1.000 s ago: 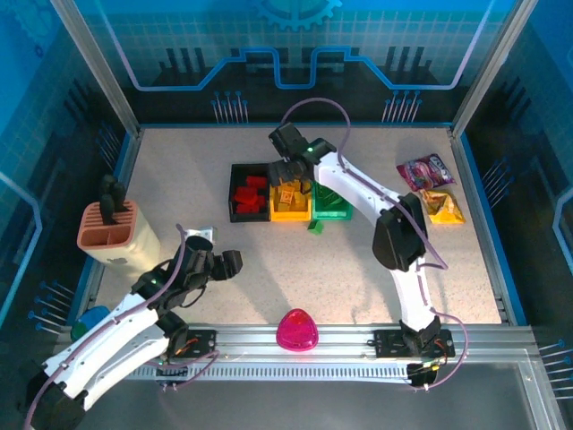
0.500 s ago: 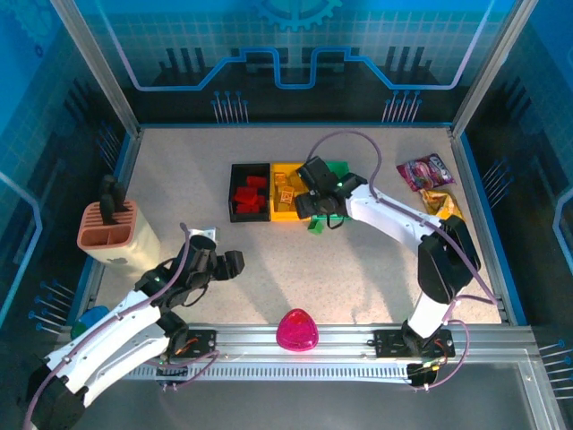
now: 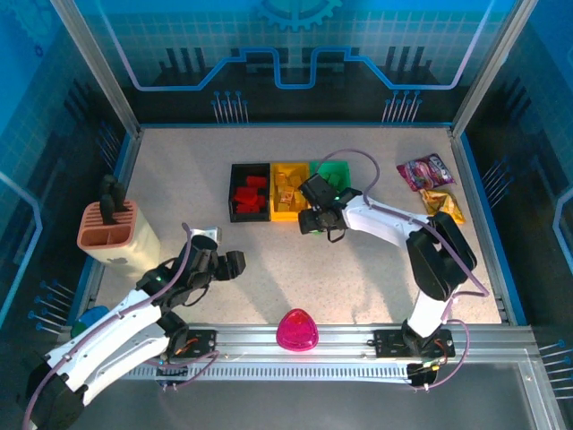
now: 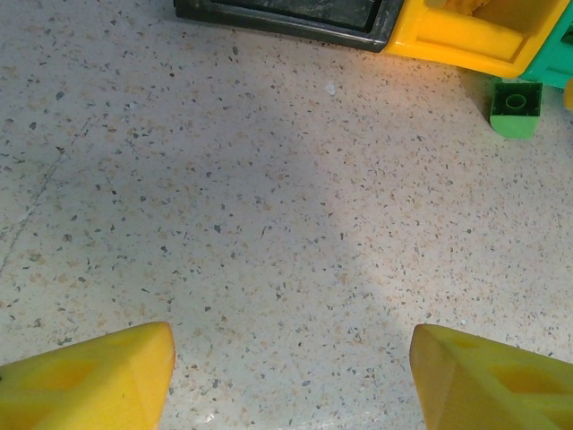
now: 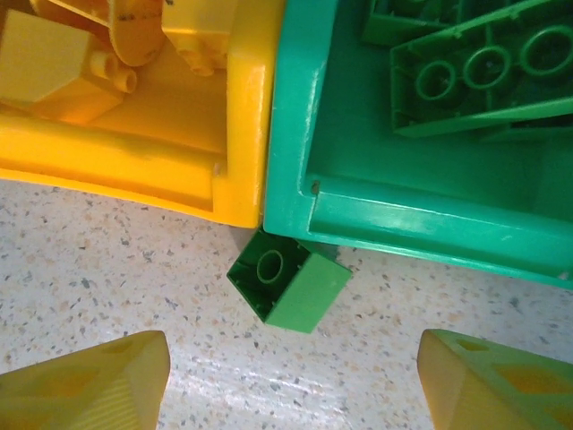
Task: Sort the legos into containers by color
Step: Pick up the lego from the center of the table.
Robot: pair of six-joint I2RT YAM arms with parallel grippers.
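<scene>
Green brick (image 5: 288, 291) lies on table (image 4: 269, 224) against the near walls of yellow bin (image 5: 242, 116) and green bin (image 5: 295, 116), untouched between right gripper (image 5: 291, 381) fingers, spread wide. Left gripper (image 4: 291, 376), near left, also spread.

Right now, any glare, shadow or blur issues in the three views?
Top external: sharp, soft arm shadows on the table, blue cast on the walls, small highlight on the pink dome. Left wrist: broad soft shadow across the table, fingers slightly soft. Right wrist: glare streak on the table below the green brick, sheen on the green bin wall; brick in focus.
</scene>
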